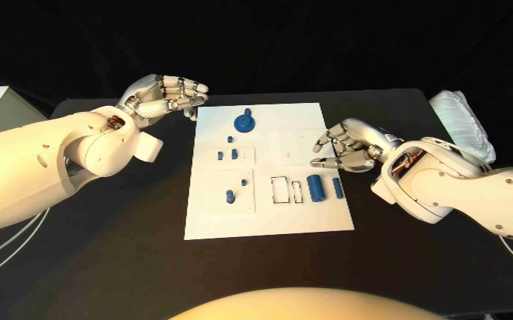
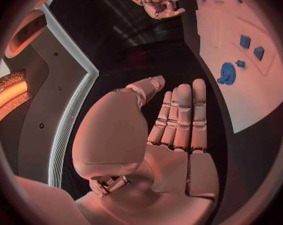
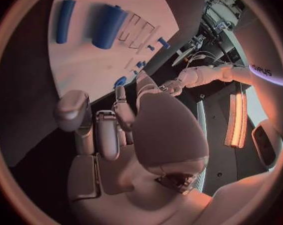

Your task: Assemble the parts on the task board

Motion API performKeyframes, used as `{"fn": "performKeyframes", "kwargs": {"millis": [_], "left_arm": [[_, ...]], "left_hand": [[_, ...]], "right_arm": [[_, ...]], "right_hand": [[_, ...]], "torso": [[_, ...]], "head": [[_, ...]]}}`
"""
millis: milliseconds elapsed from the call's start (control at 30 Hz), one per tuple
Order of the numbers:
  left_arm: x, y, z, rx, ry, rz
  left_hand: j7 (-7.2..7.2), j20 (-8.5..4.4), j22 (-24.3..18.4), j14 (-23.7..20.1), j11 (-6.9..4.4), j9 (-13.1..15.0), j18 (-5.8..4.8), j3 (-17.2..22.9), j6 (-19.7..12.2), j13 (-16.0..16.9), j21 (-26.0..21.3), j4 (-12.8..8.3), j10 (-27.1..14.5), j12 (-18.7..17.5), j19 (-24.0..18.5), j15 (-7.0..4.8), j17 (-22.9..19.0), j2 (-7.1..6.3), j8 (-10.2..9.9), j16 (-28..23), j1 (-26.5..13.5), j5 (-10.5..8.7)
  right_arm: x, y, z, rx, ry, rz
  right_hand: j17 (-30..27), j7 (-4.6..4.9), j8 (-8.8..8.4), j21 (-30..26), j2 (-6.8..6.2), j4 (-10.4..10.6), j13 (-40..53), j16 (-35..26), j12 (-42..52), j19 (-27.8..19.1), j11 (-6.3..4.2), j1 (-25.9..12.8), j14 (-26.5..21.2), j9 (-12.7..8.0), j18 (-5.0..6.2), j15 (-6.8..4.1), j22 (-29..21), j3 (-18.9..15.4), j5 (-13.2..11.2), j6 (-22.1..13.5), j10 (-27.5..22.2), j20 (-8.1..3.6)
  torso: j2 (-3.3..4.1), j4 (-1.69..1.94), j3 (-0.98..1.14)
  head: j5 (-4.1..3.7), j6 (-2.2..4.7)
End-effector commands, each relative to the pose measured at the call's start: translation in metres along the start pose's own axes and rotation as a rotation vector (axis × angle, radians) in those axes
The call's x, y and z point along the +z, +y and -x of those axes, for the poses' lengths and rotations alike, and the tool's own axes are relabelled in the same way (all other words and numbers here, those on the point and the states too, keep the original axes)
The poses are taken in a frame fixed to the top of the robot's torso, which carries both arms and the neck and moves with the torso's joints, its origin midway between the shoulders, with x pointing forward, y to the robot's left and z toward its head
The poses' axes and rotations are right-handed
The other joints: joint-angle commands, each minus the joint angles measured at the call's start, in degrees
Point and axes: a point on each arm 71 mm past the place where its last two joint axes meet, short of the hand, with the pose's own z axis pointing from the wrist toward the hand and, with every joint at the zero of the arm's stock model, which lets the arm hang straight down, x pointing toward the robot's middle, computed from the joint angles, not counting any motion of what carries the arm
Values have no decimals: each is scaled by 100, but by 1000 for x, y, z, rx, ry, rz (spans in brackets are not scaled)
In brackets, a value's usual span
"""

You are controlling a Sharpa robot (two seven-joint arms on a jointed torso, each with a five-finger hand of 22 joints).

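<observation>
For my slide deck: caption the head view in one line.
Left robot hand and right robot hand flank the white task board, neither touching its blue parts.

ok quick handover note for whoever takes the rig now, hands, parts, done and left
Left hand: holds nothing, fingers curled, raised beside the far left corner of the white task board.
Right hand: holds nothing, fingers curled, at the board's right edge.
Parts: blue round gear-like piece at the far end, small blue blocks mid-left, two blue cylinders lying near the right edge.
Done: no part is in hand.
Left: whether any part is seated is unclear.
</observation>
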Motion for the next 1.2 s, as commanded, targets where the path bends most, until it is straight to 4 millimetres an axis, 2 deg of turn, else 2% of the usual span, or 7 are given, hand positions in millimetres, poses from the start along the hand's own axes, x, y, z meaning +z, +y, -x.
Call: {"fn": "performKeyframes", "kwargs": {"millis": [33,267,433,567,933,1067,1200], "left_arm": [[-1,-2,-2,-4,9,-16],[-3,-1,-1,-5,10,-14],[-3,-1,-3,-8,15,-12],[-3,-1,-3,-9,17,-11],[-4,-1,-3,-10,18,-9],[-4,0,-2,-11,20,-8],[-4,0,-2,-12,21,-5]], "left_hand": [[-3,22,-6,-4,-13,-6,82,-28,-45,7,-37,3,-37,21,24,17,-6,47,37,38,-15,18],[-3,22,-6,-4,-13,-6,82,-28,-45,7,-37,3,-37,21,24,17,-6,47,37,38,-15,18],[-1,23,-9,-10,-11,-9,81,-35,-49,10,-42,11,-43,37,22,18,-10,48,43,39,-24,18],[-1,23,-9,-10,-11,-9,81,-35,-49,10,-42,11,-43,37,22,18,-10,48,43,39,-24,18],[0,25,-11,-11,-10,-10,80,-41,-50,11,-45,20,-47,45,21,21,-11,48,47,42,-36,18],[1,26,-13,-12,-9,-11,80,-44,-51,12,-48,27,-51,50,20,22,-12,50,50,43,-44,19],[2,28,-16,-14,-8,-12,79,-48,-53,12,-52,37,-58,55,19,24,-13,51,53,45,-56,20]], "right_arm": [[-9,-8,-2,17,46,-82],[-21,-16,-10,-80,90,-143],[-22,-19,-21,-132,113,-166],[-22,-20,-26,-156,122,-174],[-15,-17,-46,-205,148,-181],[-11,-18,-52,-208,159,-192],[-9,-19,-59,-200,169,-200]], "right_hand": [[460,-8,65,279,15,11,490,120,305,105,-5,-115,396,25,-107,-17,288,-160,46,24,189,-14],[999,-48,232,845,-14,25,1114,332,668,235,-34,-404,500,97,-208,-37,869,-572,73,66,456,-33],[1040,-49,284,886,-16,36,1131,348,642,222,-33,-668,504,116,-211,-34,927,-722,79,40,437,-30],[1078,-52,309,930,-12,37,1174,361,661,227,-34,-743,511,124,-219,-34,976,-765,80,42,455,-28],[1212,-98,450,1091,9,42,1269,408,698,261,-72,-944,539,172,-247,-59,1147,-819,34,140,505,-43],[1227,-117,504,1108,31,43,1276,413,691,260,-87,-1018,542,189,-250,-72,1170,-815,18,173,507,-52],[1219,-123,524,1110,61,43,1274,410,682,258,-93,-1051,539,195,-249,-77,1176,-802,29,175,504,-56]], "torso": [[-4,-19,-8],[-6,-19,-1],[-1,17,-13],[6,13,-12],[8,8,-2],[7,16,-9],[7,11,-9]], "head": [[-46,7],[-71,4],[-112,16],[-104,23],[-68,-29],[-83,-29],[-50,-44]]}}
